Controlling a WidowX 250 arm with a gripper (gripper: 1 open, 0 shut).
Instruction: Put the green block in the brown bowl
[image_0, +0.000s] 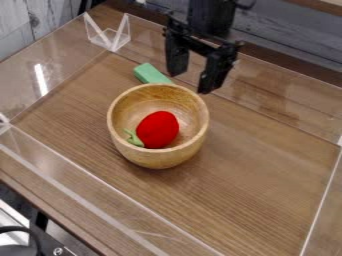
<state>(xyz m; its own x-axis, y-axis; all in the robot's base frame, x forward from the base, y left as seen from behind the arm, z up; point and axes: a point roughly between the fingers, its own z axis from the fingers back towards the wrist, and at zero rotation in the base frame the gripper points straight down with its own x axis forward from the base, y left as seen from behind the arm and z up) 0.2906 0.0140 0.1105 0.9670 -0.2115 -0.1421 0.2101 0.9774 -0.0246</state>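
Note:
The green block (148, 74) lies flat on the wooden table just behind the brown bowl (191, 142), partly hidden by the bowl's far rim. Inside the bowl sits a red round object (158, 129) with a bit of green beside it. My gripper (194, 71) hangs pointing down above the table, just right of the green block and behind the bowl. Its black fingers (210, 76) stand apart, open, with nothing between them.
Clear acrylic walls (40, 75) enclose the wooden table on all sides. A small clear stand (107, 32) sits at the back left corner. Bare wood stretches to the right (267, 150) and in front of the bowl.

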